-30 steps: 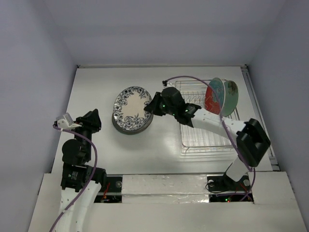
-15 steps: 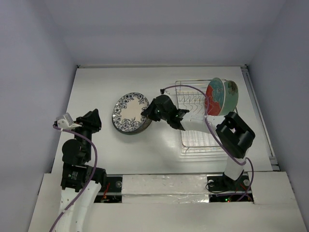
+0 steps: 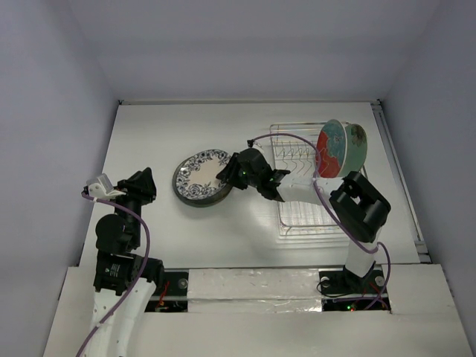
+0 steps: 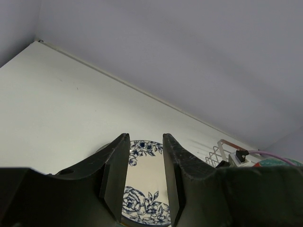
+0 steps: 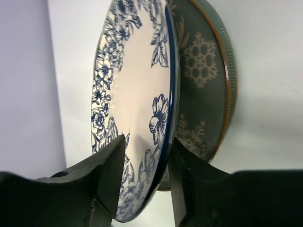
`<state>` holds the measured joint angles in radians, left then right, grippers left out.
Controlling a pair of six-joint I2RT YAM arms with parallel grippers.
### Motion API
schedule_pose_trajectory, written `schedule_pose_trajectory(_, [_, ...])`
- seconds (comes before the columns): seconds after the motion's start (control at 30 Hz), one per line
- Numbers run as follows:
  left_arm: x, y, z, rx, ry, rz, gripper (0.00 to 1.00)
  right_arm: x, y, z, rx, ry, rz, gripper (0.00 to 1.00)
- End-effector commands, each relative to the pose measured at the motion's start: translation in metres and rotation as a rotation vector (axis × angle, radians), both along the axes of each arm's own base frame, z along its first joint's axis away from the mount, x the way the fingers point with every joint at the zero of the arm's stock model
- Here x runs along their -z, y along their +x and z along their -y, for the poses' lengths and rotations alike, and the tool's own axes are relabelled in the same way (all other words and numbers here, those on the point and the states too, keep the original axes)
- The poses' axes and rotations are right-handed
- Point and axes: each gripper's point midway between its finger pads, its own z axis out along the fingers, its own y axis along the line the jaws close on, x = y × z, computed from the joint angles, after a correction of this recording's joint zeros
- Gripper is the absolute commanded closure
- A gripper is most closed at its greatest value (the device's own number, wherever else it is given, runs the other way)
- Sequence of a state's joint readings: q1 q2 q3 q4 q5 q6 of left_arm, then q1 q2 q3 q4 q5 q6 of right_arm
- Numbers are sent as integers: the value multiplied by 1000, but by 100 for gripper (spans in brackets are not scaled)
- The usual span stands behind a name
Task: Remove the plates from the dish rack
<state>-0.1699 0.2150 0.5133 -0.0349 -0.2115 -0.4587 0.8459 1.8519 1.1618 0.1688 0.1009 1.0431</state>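
At table centre: I see the floral plate (image 3: 199, 175) tilted face up over the dark plate (image 3: 195, 201). The dark plate's rim shows along the 6 o'clock edge.
Stack, right wrist view: the floral plate sits in front. The dark plate's pale snowflake marks and ridged rim show past its edge.
Right gripper (image 3: 225, 172): it sits at the floral plate's 3 o'clock edge, with one finger on each side of the rim.
Right fingers: they are part-way apart with the blue rim between them. I cannot tell whether they pinch the rim or only bracket it.
Rack (image 3: 297, 217): it stands on the table (image 3: 149, 134) at 3 o'clock from the stack. The right arm reaches across its 9 o'clock side.
Plates in rack: the red plate (image 3: 331, 149) and the green plate (image 3: 358, 145) stand on edge at the rack's 1 o'clock corner. They are just beside each other, with the red one on the 9 o'clock side.
Left gripper (image 4: 145, 139): it hangs at the table's 8 o'clock, well apart from the stack, and faces the floral plate.
Left fingers: the gap is narrow and nothing is between them.
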Motion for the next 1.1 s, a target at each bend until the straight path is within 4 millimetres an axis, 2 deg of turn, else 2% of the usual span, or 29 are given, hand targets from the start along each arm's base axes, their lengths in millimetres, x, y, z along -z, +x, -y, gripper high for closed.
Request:
schedule_pose_trajectory(0.0, [-19,-2,2,9,-10,59,69,-24,6,-3,0,9,73,52])
schedule_pose_trajectory(0.03, [-20,-2,2,9,-10,61,69,-23,6,0,-1,-10,80,51])
schedule_pose_trajectory(0.13, [-19,-2,2,9,-10,61,69,-18,4,9,3,-70,78,40])
schedule_pose_trajectory(0.17, [-20,-2,1,9,-9,62,69,-23,5,11,-3,-88,95,36])
schedule_pose_trajectory(0.2, [-20,-3,1,9,-10,64,69,-17,3,18,0,-137,80,30])
schedule_pose_trajectory(0.3, [-21,-3,1,9,-11,66,69,-11,1,35,-10,-271,75,19])
schedule_pose_trajectory(0.53, [-22,-5,1,9,-12,75,69,0,-1,72,14,-479,82,11])
schedule_pose_trajectory(0.6, [-22,-5,1,9,-11,74,69,-5,-3,81,17,-508,92,11])
schedule_pose_trajectory(0.63, [-22,-5,1,9,-10,73,69,-22,-4,85,29,-492,120,12])
schedule_pose_trajectory(0.7, [-22,-5,1,9,-11,74,69,-40,-10,96,21,-497,159,17])
schedule_pose_trajectory(0.73, [-22,-5,1,9,-11,74,69,-72,-14,104,39,-460,213,25])
schedule_pose_trajectory(0.8, [-22,-5,1,9,-11,74,69,-96,-21,123,52,-484,257,40])
schedule_pose_trajectory(0.83, [-23,-5,1,9,-11,76,69,-109,-21,137,94,-505,285,68])
schedule_pose_trajectory(0.87, [-23,-5,1,9,-11,76,69,-133,-24,154,128,-502,323,81])
schedule_pose_trajectory(0.9, [-23,-5,1,9,-11,76,69,-137,-21,179,175,-542,314,99])
schedule_pose_trajectory(0.97, [-23,-6,1,9,-13,81,69,-153,-16,219,258,-588,333,100])
schedule_pose_trajectory(1.0, [-23,-6,1,9,-13,81,69,-147,-14,239,283,-625,311,100])
schedule_pose_trajectory(1.03, [-24,-7,1,9,-13,82,69,-146,-3,271,351,-657,283,100])
schedule_pose_trajectory(1.07, [-24,-7,1,9,-12,84,69,-144,0,289,373,-696,271,100])
